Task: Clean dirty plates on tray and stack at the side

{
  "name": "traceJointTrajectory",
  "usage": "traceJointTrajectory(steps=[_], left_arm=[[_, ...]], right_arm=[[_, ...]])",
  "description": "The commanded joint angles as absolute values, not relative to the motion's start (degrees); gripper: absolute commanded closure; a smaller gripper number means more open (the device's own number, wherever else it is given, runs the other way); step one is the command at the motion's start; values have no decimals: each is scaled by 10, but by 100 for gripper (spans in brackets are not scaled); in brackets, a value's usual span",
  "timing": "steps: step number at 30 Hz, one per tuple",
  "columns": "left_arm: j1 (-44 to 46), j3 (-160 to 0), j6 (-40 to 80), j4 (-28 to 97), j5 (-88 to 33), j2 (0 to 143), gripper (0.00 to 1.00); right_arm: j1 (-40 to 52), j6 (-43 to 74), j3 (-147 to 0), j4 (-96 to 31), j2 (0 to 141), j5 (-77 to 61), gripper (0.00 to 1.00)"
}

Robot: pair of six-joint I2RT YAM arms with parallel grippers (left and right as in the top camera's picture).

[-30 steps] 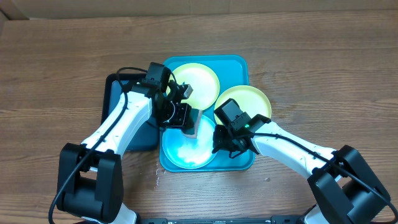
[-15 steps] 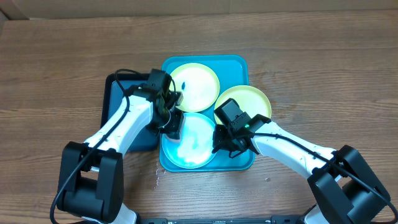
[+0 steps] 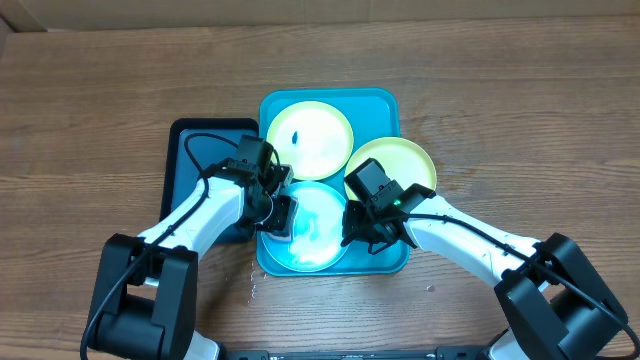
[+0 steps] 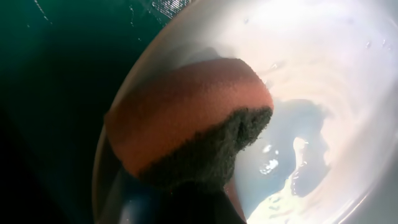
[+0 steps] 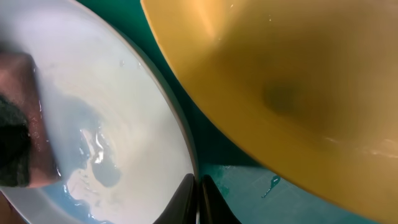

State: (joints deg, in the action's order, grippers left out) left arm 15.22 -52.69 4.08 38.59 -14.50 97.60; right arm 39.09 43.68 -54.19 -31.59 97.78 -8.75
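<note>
Three plates (image 3: 330,150) on turquoise tray (image 3: 380,100).
Near plate (image 3: 318,245): wet, pale, at tray's front.
Far plate (image 3: 312,125): behind it, small dark smudge near centre.
Right-hand plate (image 3: 395,160): yellow-green, lapping over tray's right rim.
Left gripper (image 3: 281,213): closed tight on sponge (image 4: 186,112), orange with dark scouring face, pressed onto near plate's left side.
Right gripper (image 5: 199,199): pinched shut on near plate's right rim.
Navy tray (image 3: 195,150): just left of turquoise one.

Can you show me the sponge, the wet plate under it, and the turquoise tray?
sponge (image 4: 186,118), left wrist view, its orange face
wet plate (image 3: 322,230), overhead view, its pale centre
turquoise tray (image 3: 385,102), overhead view, bare far-right corner
</note>
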Motion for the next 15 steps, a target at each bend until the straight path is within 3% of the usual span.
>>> traceJointTrajectory(steps=[1,15], left_arm=[[155,-498,28,397,-180,990,96],[154,-556,-29,439,-302,990,96]], right_arm=[[393,437,-540,-311,979,-91,96],[393,437,-540,-311,979,-91,96]])
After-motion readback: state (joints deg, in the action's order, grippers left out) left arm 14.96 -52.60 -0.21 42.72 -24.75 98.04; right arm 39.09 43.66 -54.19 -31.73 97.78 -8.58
